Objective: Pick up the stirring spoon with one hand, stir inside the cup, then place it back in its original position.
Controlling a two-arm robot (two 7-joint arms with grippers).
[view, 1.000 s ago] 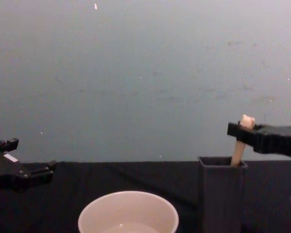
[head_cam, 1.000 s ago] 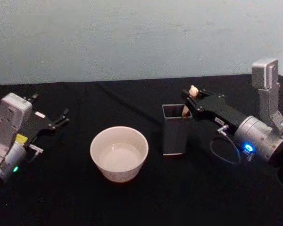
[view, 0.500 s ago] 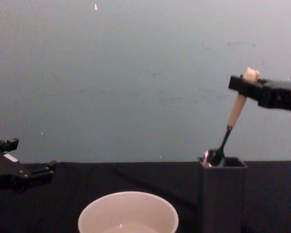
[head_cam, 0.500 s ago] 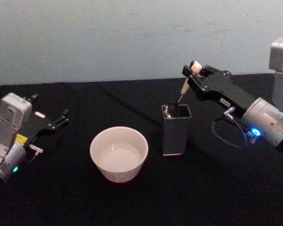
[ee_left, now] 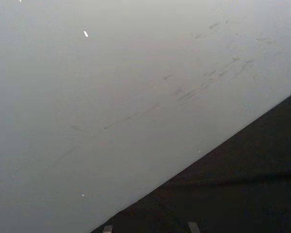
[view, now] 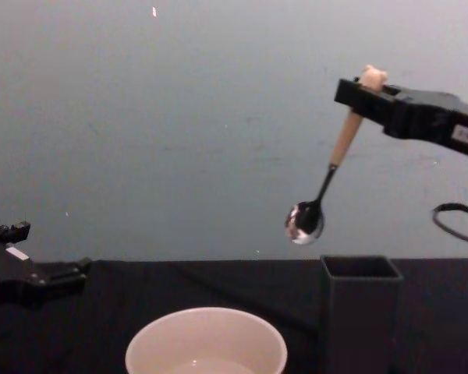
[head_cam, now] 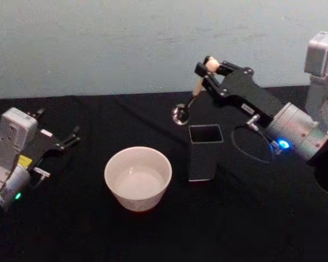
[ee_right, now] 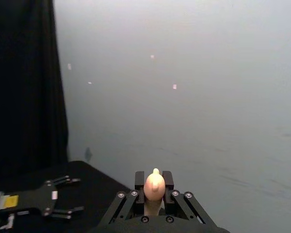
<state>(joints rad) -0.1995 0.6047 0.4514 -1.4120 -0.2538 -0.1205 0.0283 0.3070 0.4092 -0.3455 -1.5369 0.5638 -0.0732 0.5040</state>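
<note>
My right gripper (head_cam: pixel 208 70) is shut on the beige handle of the stirring spoon (view: pixel 327 175), just below its small animal-head top (ee_right: pixel 154 183). The spoon hangs free in the air, its shiny bowl (head_cam: pixel 180 113) above and slightly left of the dark grey square holder (head_cam: pixel 204 151), the original position. The cream-white cup (head_cam: pixel 138 177) stands on the black table left of the holder, also seen as the cup (view: pixel 206 343) low in the chest view. My left gripper (head_cam: pixel 72 136) rests open at the far left, well away from the cup.
A black cloth covers the table (head_cam: pixel 235 218), with a pale wall behind. A black cable (head_cam: pixel 246 150) loops from the right arm beside the holder. The left arm's body (head_cam: pixel 11 158) sits at the left edge.
The right gripper has lifted the spoon fully out of the holder and carried it up and to the left. The left arm has not moved.
</note>
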